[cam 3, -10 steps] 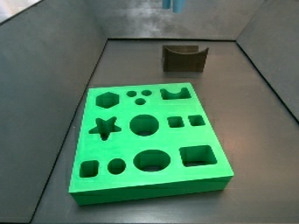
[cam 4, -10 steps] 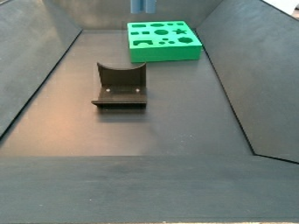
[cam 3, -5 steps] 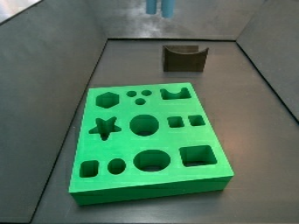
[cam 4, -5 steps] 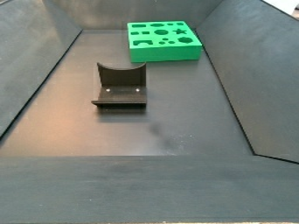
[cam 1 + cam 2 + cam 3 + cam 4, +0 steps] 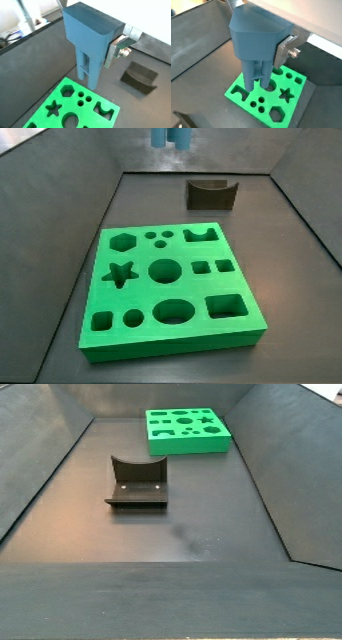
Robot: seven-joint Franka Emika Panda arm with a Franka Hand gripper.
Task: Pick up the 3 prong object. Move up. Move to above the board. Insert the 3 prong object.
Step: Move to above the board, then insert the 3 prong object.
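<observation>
The 3 prong object is a tall light-blue post with an angular top. My gripper is shut on its top; one silver finger shows against its side, the other is hidden behind it. The post hangs prongs down, high over the green board, near the three small round holes. It shows the same way in a wrist view over the board. In a side view only the prong tips show at the top edge, beyond the board.
The dark fixture stands on the grey floor behind the board, and in front of the board in a side view. Sloping grey walls enclose the floor on all sides.
In the side view the light-blue prong tips have moved steadily left along the top edge. The board and the fixture have not moved.
</observation>
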